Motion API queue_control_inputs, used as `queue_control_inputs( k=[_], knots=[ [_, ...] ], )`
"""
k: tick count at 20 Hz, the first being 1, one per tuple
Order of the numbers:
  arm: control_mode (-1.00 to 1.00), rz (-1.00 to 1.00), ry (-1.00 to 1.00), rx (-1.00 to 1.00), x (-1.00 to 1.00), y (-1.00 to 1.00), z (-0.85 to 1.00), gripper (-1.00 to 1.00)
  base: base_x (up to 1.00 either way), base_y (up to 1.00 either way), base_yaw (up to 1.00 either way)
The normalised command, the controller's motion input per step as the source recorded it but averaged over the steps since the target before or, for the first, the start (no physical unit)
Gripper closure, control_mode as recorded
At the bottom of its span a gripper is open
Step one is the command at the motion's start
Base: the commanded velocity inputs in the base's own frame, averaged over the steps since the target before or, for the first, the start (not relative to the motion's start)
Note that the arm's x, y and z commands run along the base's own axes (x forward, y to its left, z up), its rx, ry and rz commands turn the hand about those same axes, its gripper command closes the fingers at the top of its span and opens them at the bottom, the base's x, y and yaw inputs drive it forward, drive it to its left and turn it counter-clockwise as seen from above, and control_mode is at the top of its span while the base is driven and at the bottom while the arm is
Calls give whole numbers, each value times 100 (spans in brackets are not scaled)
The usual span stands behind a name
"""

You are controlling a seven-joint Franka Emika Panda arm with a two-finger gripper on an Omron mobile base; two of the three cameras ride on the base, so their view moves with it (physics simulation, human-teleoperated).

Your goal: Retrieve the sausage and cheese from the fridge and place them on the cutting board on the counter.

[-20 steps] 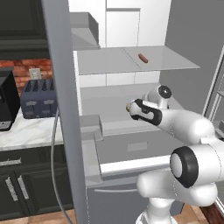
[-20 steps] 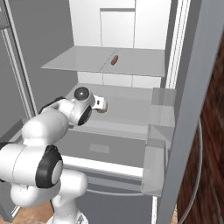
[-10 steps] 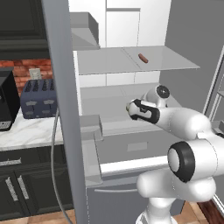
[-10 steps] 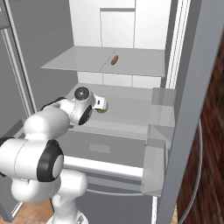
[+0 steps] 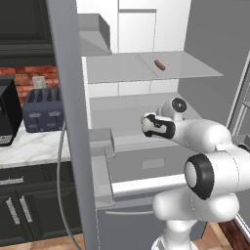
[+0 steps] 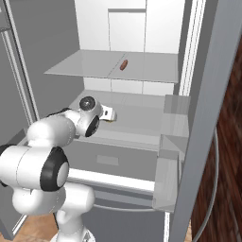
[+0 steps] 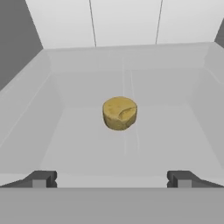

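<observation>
Yellow cheese (image 7: 119,113) sits centred ahead on the fridge shelf (image 7: 87,144); we should advance our released fingers (image 7: 112,178) straight around it.

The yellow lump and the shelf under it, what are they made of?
The cheese looks like firm cheese: matte yellow-tan, speckled, with a notch cut from its top edge. The shelf it sits on looks like smooth grey plastic or frosted glass; it is flat and evenly coloured, with only a faint sheen, so I can't tell which.
</observation>
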Motion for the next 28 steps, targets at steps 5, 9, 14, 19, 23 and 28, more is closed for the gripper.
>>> queue_control_inputs(
  k=[5,9,14,19,23,28],
  knots=[
    [-100,-2,0,0,14,0,0,-100,0,0,0],
    [-100,-2,3,0,17,0,-1,-100,0,0,0],
    [-100,-2,4,0,18,0,-5,-100,0,0,0],
    [-100,-2,4,0,16,0,-8,-100,0,0,0],
    [-100,-1,6,0,18,0,-11,-100,0,0,0],
    [-100,-1,7,0,22,0,-16,-100,0,0,0]
  ],
)
